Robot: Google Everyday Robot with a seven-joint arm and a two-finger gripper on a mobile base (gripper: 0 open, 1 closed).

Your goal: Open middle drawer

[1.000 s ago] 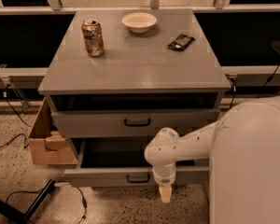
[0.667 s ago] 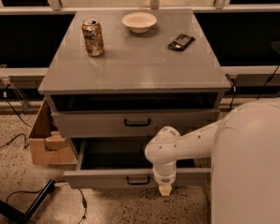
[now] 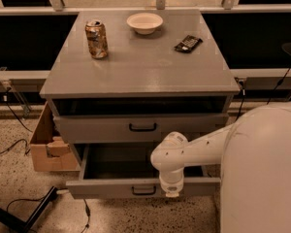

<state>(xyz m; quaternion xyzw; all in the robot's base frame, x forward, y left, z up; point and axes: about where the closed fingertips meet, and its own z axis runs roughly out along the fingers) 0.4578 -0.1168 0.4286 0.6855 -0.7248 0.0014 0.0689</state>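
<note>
The middle drawer is a wide, shallow grey drawer with a small black bar handle. It stands pulled out toward me, and its grey interior shows. My gripper hangs down from the white arm over the drawer's front edge, just right of the handle. Its tip shows just below the white wrist. The taller-fronted drawer sits above, with a dark gap over it. The lowest drawer is out of view.
On the grey cabinet top stand a drink can, a white bowl and a dark snack bar. A cardboard box sits on the floor at the left. Cables and a black leg lie at the lower left. My white body fills the right.
The gripper has closed. The drawer front sits slightly nearer to me.
</note>
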